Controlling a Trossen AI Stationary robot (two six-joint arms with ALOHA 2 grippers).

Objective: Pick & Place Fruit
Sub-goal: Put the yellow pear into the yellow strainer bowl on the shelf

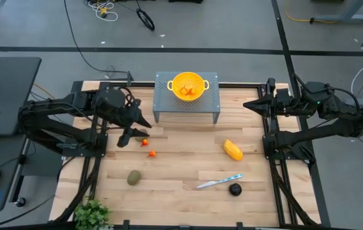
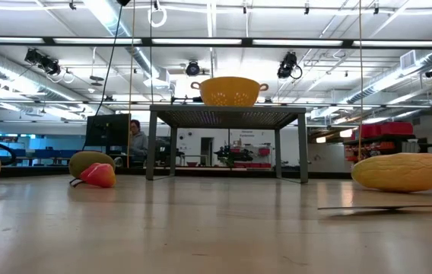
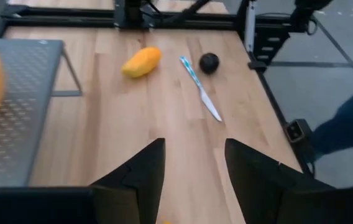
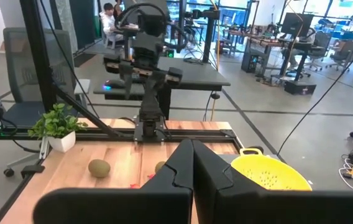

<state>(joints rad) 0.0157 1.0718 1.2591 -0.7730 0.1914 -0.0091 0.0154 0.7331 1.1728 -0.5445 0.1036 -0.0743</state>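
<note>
Fruit lay scattered on the wooden bench in the high view: a yellow-orange oblong toward three o'clock of the bench's middle, a dark round piece toward five o'clock, an olive-brown oval toward seven o'clock, and two tiny orange-red pieces toward nine o'clock. The left tool hung just beside those tiny pieces. The right tool waited at the bench's two o'clock edge. A yellow bowl sat on a grey perforated stand at twelve o'clock. A knife lay just beside the dark piece.

In the low view, the oblong rested on the bench to the right, while two olive ovals and one red piece showed to the left, with the bowl above on the stand.

In the left wrist view, the left tool's fingers stood apart, with nothing between them; the oblong, knife and dark piece lay beyond.

In the right wrist view, the right tool's fingers were pressed together, empty.
</note>
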